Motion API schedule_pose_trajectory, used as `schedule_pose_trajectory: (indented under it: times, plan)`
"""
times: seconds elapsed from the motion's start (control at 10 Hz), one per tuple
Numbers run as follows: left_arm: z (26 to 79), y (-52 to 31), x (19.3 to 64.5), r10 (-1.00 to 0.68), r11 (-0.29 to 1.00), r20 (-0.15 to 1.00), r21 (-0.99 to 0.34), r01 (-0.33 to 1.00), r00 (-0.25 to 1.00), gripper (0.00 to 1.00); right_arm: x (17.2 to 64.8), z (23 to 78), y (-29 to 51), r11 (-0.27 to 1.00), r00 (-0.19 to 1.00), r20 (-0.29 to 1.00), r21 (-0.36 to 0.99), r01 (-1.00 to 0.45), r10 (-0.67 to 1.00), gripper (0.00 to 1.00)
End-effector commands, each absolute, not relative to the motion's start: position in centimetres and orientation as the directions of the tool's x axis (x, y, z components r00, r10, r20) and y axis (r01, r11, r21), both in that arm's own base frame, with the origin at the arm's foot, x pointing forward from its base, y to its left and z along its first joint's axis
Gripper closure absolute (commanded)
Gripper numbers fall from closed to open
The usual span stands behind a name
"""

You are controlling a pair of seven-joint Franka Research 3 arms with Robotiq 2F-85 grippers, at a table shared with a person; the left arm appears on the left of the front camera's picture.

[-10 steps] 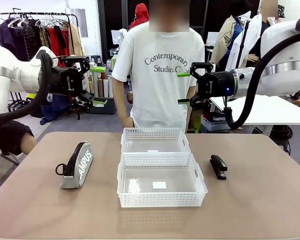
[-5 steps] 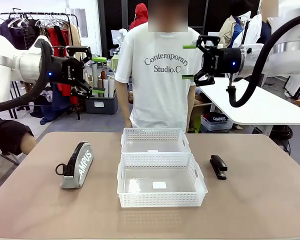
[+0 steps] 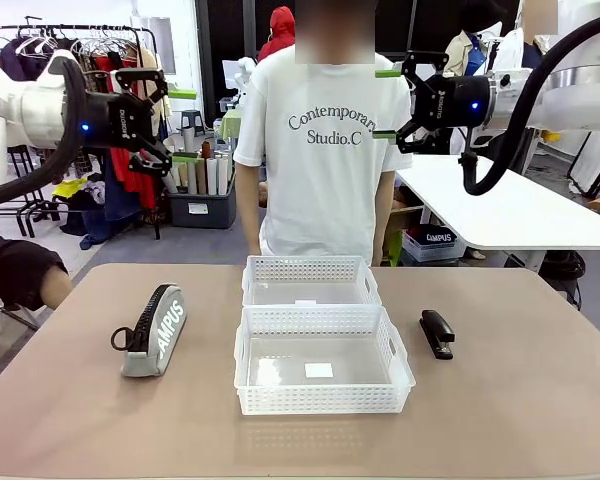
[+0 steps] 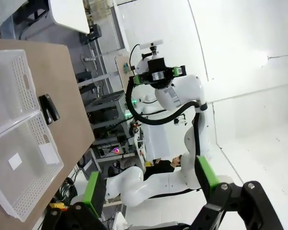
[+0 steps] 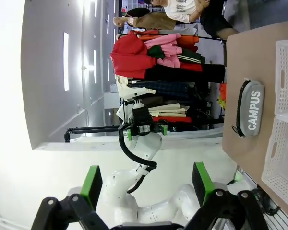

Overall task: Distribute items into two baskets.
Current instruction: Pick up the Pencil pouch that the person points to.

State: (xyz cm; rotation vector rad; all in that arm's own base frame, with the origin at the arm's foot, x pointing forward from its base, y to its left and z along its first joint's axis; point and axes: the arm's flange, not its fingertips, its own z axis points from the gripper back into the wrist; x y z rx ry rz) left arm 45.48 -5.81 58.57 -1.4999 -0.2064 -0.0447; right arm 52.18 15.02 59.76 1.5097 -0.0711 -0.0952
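Raised higher than 1 second ago, the left gripper [image 3: 183,125] and right gripper [image 3: 386,103] hover spread, empty. Below, on the tabletop [image 3: 520,400], the pouch [image 3: 155,330] stays left and the stapler [image 3: 437,333] right of the near basket [image 3: 320,398] and far basket [image 3: 310,268].

On surface [image 3: 520,410]: near basket [image 3: 323,401] in front, far basket [image 3: 310,267] just behind; pouch [image 3: 158,330] left of them, stapler [image 3: 437,333] right; person [image 3: 325,150] beyond.

Clothes rack [image 3: 100,50], white table [image 3: 510,215], perhaps crates [image 3: 198,210]

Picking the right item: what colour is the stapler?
Black. The stapler shows best in the front view.
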Motion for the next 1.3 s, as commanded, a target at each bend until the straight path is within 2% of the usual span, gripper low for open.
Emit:
schedule_pose_trajectory:
  times: [0.0,0.3,0.7,1.2]
  plan:
    - [59.7,-5.1,46.2,0.111,0.029,0.146,-0.989,0.143,0.983,0.00,53.6,60.6,13.6,0.068,0.997,-0.036,0.997,0.041,-0.070,0.00]
    - [60.4,-5.0,47.4,0.100,0.022,0.142,-0.990,0.141,0.985,0.00,53.9,61.0,11.1,0.090,0.999,-0.006,0.996,0.010,-0.042,0.00]
    - [60.6,-5.0,47.6,0.084,0.021,0.149,-0.989,0.147,0.985,0.00,53.8,61.7,9.2,0.047,0.999,-0.003,0.999,0.005,-0.054,0.00]
    - [60.0,-5.2,47.5,0.089,0.044,0.163,-0.986,0.160,0.983,0.00,53.6,61.1,9.2,0.065,0.998,0.016,0.998,-0.012,-0.065,0.00]
